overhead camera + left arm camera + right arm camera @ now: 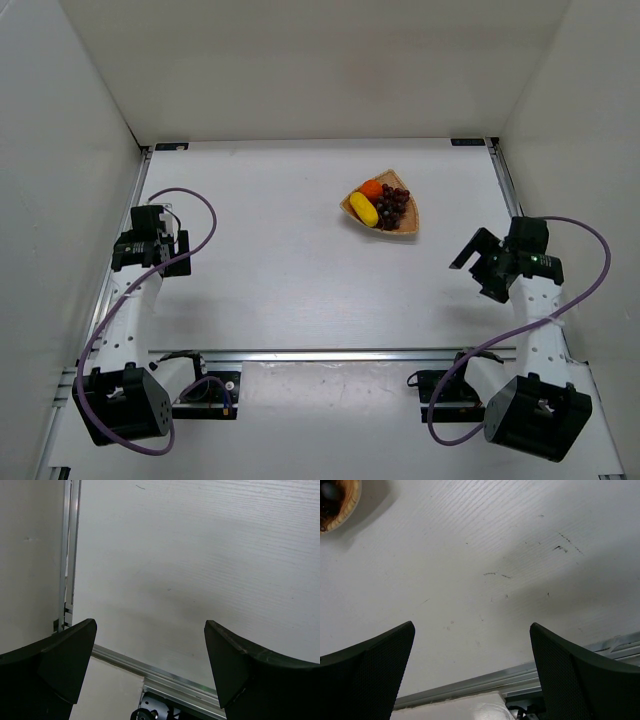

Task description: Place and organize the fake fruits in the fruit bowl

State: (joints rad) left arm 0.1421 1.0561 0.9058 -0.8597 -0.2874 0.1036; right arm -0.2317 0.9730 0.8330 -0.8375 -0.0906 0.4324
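The tan wicker fruit bowl [407, 231] sits right of the table's middle, toward the back. Inside it lie the round orange [371, 188], the yellow banana piece [363, 208] and the dark purple grape bunch [392, 207]. A bit of the bowl's rim [344, 510] shows in the top left corner of the right wrist view. My left gripper [174, 244] is open and empty at the far left, well away from the bowl; its wrist view [150, 645] shows bare table. My right gripper [476, 263] is open and empty, to the right of and nearer than the bowl [472, 647].
White walls enclose the table on the left, back and right. A metal rail [330, 354] runs across the near edge between the arm bases. Purple cables [195, 205] loop from both arms. Dark scuff marks [562, 544] dot the table under the right gripper.
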